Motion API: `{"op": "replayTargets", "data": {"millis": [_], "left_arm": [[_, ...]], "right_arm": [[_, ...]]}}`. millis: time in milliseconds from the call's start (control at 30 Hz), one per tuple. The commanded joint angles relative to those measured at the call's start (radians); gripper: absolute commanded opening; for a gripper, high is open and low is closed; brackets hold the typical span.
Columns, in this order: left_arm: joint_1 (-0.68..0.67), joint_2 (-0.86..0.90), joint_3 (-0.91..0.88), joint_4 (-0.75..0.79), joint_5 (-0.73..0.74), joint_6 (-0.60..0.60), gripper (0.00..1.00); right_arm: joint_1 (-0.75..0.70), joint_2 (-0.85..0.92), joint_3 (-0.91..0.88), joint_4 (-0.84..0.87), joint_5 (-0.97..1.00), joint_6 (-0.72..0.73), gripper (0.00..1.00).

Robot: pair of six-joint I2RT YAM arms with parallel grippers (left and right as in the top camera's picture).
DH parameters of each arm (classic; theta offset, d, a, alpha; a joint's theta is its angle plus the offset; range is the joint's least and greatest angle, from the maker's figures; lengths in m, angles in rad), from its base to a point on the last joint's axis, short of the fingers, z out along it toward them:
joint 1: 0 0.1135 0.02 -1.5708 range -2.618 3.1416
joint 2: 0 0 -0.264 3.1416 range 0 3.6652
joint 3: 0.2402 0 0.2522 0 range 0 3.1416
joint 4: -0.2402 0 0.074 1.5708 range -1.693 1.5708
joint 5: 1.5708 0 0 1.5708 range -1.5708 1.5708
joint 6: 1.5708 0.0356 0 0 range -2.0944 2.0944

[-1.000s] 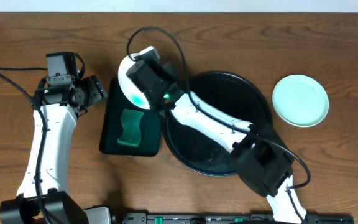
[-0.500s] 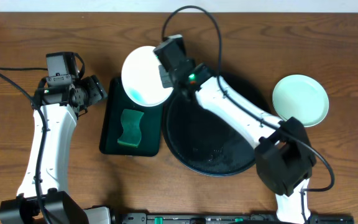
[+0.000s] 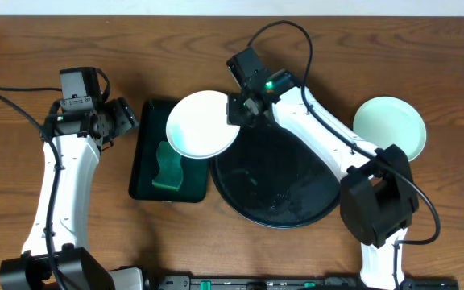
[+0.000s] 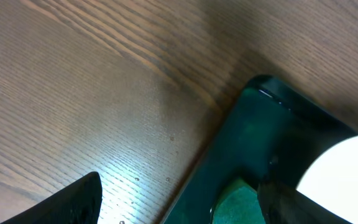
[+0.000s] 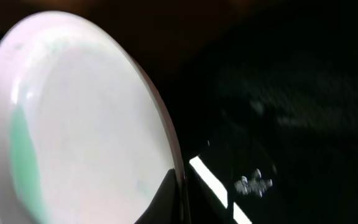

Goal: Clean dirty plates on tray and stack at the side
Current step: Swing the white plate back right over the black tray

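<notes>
Right tool [image 3: 238, 111] clamped on the rim of a white plate [image 3: 204, 125], seemingly lifted, overlapping the black tray [image 3: 280, 189] and a green tray [image 3: 146, 153]. Left tool [image 3: 127, 117] gapes wide, empty, over the bench [image 3: 22, 72]. A mint plate [image 3: 389, 129] sits near the black tray.

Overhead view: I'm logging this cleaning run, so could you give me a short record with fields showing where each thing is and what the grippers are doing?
white plate: held at its rim, overlapping the green tray and the black tray's left edge as seen from above
right gripper: shut on the white plate's rim
left gripper: open, holding nothing, beside the green tray's upper left corner
black tray: no plate lying in it
mint plate: flat on the table, right of the black tray
green tray: holds a sponge
</notes>
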Motion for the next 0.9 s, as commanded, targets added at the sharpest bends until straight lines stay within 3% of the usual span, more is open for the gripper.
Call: {"op": "replayTargets", "data": {"millis": [0,333,867], "left_arm": [[0.005,-0.005,0.014,0.000,-0.009,-0.009,0.80],[0.005,-0.005,0.014,0.000,-0.009,-0.009,0.80],[0.005,-0.005,0.014,0.000,-0.009,-0.009,0.80]], "right_arm": [[-0.006,-0.021,0.010,-0.019,-0.050,0.039,0.01],[-0.006,-0.021,0.010,-0.013,-0.307,0.040,0.01],[-0.032,-0.021,0.010,0.036,-0.382,0.047,0.01]]}}
